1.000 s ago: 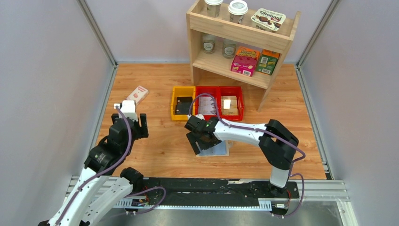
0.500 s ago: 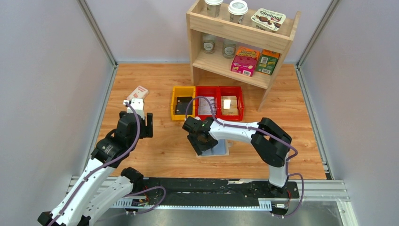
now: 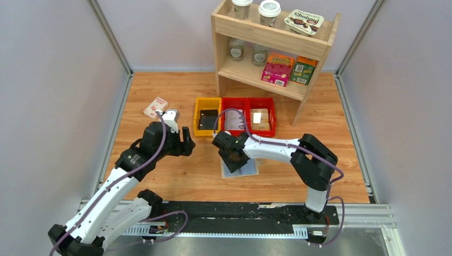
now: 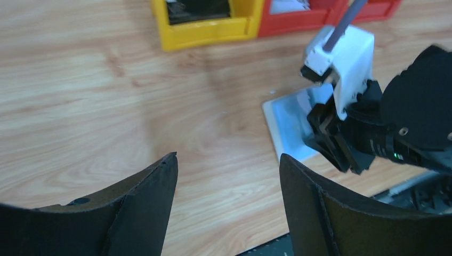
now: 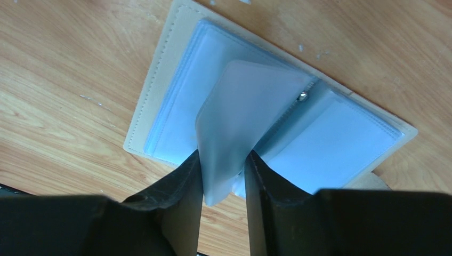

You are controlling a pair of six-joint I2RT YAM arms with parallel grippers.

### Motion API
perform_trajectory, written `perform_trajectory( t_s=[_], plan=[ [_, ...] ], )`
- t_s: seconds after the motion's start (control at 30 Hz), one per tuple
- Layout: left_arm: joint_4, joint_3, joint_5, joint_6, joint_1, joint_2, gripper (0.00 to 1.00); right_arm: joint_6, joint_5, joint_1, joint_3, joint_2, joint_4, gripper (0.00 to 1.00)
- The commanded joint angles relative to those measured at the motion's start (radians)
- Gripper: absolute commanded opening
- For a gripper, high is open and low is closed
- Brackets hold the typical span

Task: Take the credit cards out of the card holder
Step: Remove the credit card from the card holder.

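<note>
Since the right pincer (image 5: 223,160) is closed narrowly on a pale blue-grey sleeve leaf (image 5: 245,101) rising from the spine of the card holder (image 5: 346,133), the step looks like working into the pockets. Whether a credit card sits inside that leaf cannot be told. The holder lies open and flat on the table (image 5: 64,64), directly under this pincer. A slow, gentle pull would be wise, because nothing pins the holder and it may lift with the leaf. The left pincer (image 4: 226,186), spread wide and empty, hovers beside the holder and could press its cream edge down. Beyond both pincers sit a yellow bin (image 4: 208,26) and red bins (image 3: 249,114), well apart from the work.
</note>
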Motion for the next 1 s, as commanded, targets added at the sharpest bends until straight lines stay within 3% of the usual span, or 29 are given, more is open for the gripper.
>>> perform_trajectory(
  t_s=[0.0, 0.1, 0.27, 0.5, 0.7, 0.97],
  plan=[
    [0.167, -0.047, 0.163, -0.153, -0.062, 0.059, 0.77, 0.005, -0.064, -0.056, -0.075, -0.063, 0.087, 0.30],
    [0.240, -0.054, 0.156, -0.201, -0.139, 0.154, 0.73, 0.007, -0.155, -0.095, -0.136, -0.109, 0.148, 0.24],
    [0.346, -0.046, 0.189, -0.244, -0.193, 0.315, 0.54, 0.016, -0.279, -0.170, -0.225, -0.181, 0.252, 0.13],
    [0.380, 0.044, 0.248, -0.238, -0.233, 0.585, 0.28, 0.041, -0.393, -0.242, -0.301, -0.220, 0.341, 0.10],
    [0.369, 0.083, 0.263, -0.233, -0.247, 0.730, 0.24, 0.088, -0.394, -0.288, -0.340, -0.267, 0.358, 0.13],
    [0.384, 0.080, 0.291, -0.246, -0.254, 0.851, 0.22, 0.162, -0.148, -0.288, -0.350, -0.393, 0.230, 0.23]
  ],
)
